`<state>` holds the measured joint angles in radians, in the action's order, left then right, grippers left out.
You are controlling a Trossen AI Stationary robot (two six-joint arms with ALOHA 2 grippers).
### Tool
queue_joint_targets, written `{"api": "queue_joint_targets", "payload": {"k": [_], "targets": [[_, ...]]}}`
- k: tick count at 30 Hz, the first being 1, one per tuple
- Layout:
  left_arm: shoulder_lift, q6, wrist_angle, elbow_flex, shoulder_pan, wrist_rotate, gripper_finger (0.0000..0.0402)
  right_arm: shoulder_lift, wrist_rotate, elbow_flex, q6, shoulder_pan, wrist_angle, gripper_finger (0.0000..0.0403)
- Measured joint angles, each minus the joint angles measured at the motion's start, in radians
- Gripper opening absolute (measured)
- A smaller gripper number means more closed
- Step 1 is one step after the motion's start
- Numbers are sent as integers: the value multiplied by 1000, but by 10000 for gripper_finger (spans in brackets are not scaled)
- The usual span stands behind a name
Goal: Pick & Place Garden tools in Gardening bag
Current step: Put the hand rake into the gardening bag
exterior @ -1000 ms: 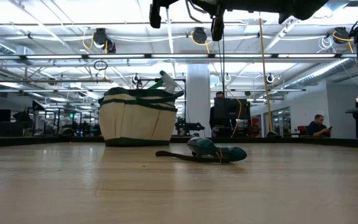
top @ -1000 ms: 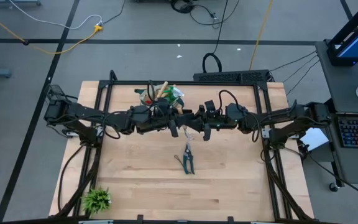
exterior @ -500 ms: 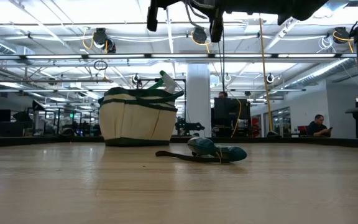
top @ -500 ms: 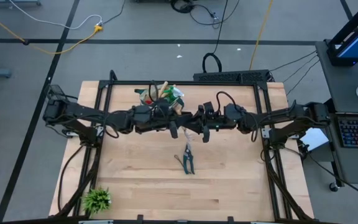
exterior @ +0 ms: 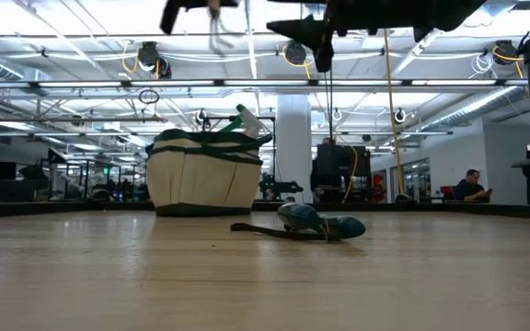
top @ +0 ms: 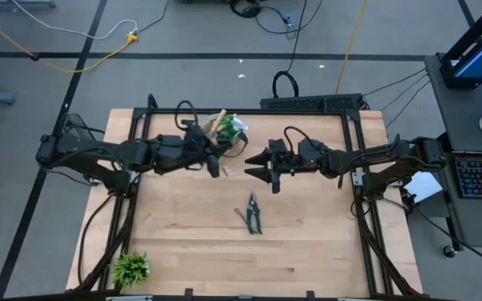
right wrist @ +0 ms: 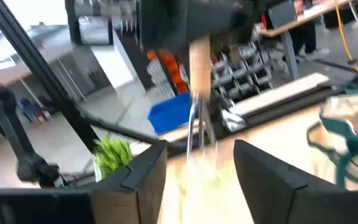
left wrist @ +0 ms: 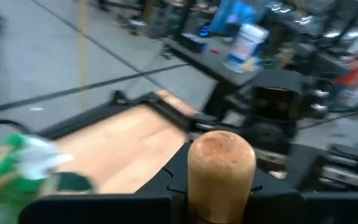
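Left gripper (top: pixel 213 165) is up in the air over the far half of the pale wooden table (top: pixel 308 251), just in front of the round beige canvas bag with dark green trim (top: pixel 216 130). Its fingers are clenched on a wooden-handled hand rake (left wrist: pixel 221 168): the left wrist view shows the rounded butt of the wooden handle standing up between the dark fingers. In the right wrist view the same tool hangs from the left gripper, handle uppermost (right wrist: pixel 199 62), thin metal tines pointing down.

Right gripper (top: pixel 258 170) is also raised, beside the left one and apart from it, roughly over the table's middle. Its two dark fingers (right wrist: pixel 143 177) stand spread with a clear gap between them and nothing in that gap; released.

The bag sits near the table's far edge, left of centre. It already holds tools: wooden handles poke out at the top, and something green and white (top: pixel 235 125) shows at its right rim. In the low view the bag (exterior: pixel 204 179) stands upright with a pale green-tipped item sticking out above it.

Dark pruning shears with blue-green grips (top: pixel 253 214) lie flat on the table near its middle, on the near side of both grippers, touched by neither. Low view shows them (exterior: pixel 313 223) lying to the right of the bag.

Small leafy green plant (top: pixel 130 268) at the near left corner, well apart from everything else.
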<state>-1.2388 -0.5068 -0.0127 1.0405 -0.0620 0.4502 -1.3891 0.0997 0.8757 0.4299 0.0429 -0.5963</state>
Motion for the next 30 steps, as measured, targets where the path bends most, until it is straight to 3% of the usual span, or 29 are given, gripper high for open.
{"api": "queue_joint_targets", "payload": {"k": [3, 6, 16, 25, 30], "targets": [[46, 5, 130, -3, 2, 83, 44, 0, 4, 0, -9, 8, 65, 192], [62, 28, 154, 1, 27, 110, 44, 0, 4, 0, -35, 18, 141, 195], [58, 69, 262, -1, 195, 16, 44, 0, 6, -1, -145, 57, 264, 167], [26, 150, 238, 5, 350, -101, 44, 0, 70, -1, -158, 113, 289, 70], [-65, 246, 360, 129, 406, -136, 44, 0, 141, -1, -177, 144, 292, 8]]}}
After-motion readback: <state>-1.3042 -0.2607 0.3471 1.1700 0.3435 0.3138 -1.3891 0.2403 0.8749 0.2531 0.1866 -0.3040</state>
